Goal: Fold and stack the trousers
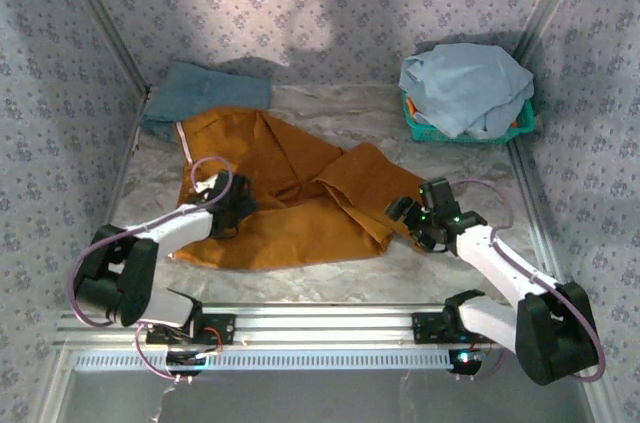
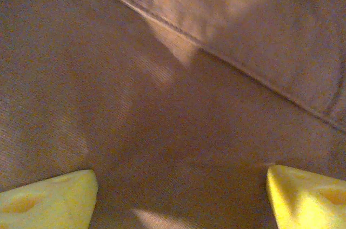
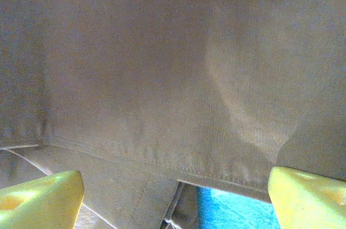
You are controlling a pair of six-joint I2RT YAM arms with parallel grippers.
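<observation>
Your trousers (image 1: 290,198) lie spread out in the middle of the table (image 1: 340,108). Your left arm bends low and reaches in from the near left. The left gripper (image 1: 232,205) hangs over the cloth, fingers (image 2: 48,196) wide apart, holding nothing. Your right arm reaches in from the near right. The right gripper (image 1: 405,215) is at the trousers' right edge, fingers apart too.
</observation>
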